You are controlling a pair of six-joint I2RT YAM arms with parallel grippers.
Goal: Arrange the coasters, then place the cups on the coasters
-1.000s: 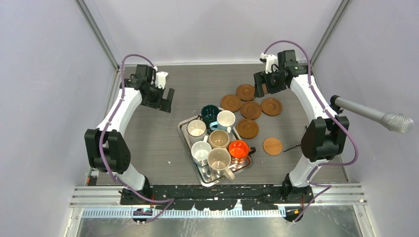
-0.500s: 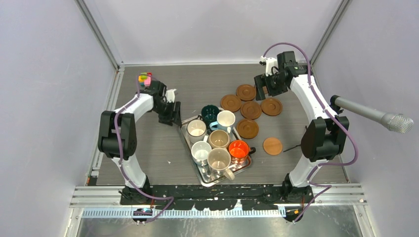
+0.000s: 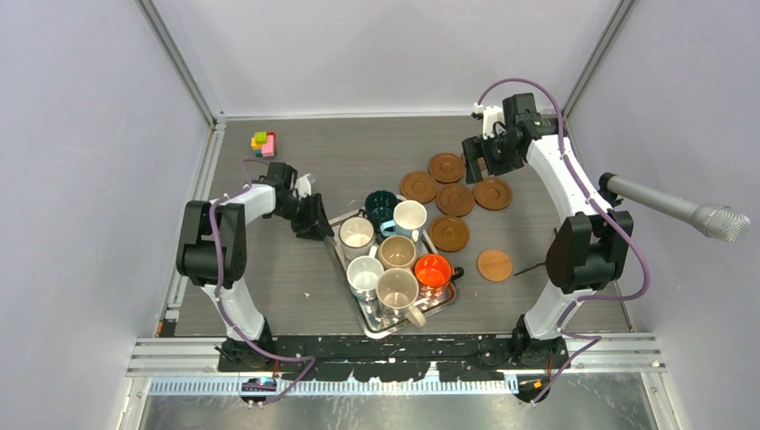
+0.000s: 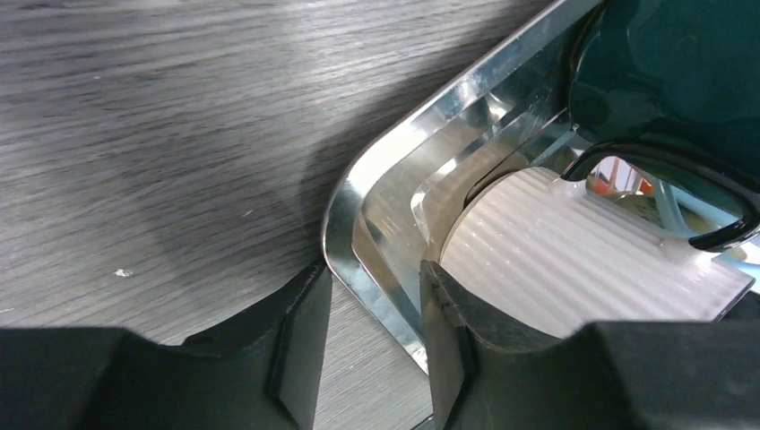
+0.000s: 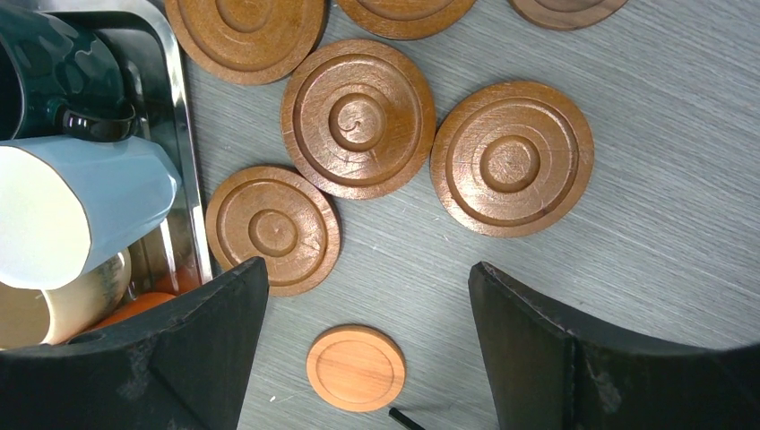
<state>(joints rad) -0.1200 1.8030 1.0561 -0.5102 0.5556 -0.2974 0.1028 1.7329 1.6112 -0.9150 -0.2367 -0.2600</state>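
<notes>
While the R gripper [image 3: 473, 159] is hanging w/ jaws spread wide over the far-right coasters [image 5: 358, 116], the L gripper [image 3: 314, 222] is sitting low at the far-left corner of the tray [image 4: 376, 170]. Its jaws are pinching the rim: one finger [image 4: 300, 340] is pressing the outer edge, the other [image 4: 448, 349] is standing inside the tray, just beside a white ribbed cup [image 4: 556, 260].

All seven cups [image 3: 396, 252] are standing on the tray, packed close. The green one [image 3: 381, 204] is sitting at the far corner, the orange one [image 3: 433, 269] at the right edge.

Seven coasters are showing in the R wrist view, all lying flat on the table [image 3: 269, 287] right of the tray, no cup on any. Six dark ones are clustering together; the lighter one [image 3: 494, 265] is lying apart, nearer the arm bases.

Coloured blocks [image 3: 263, 143] are resting at the table's far-left corner.
</notes>
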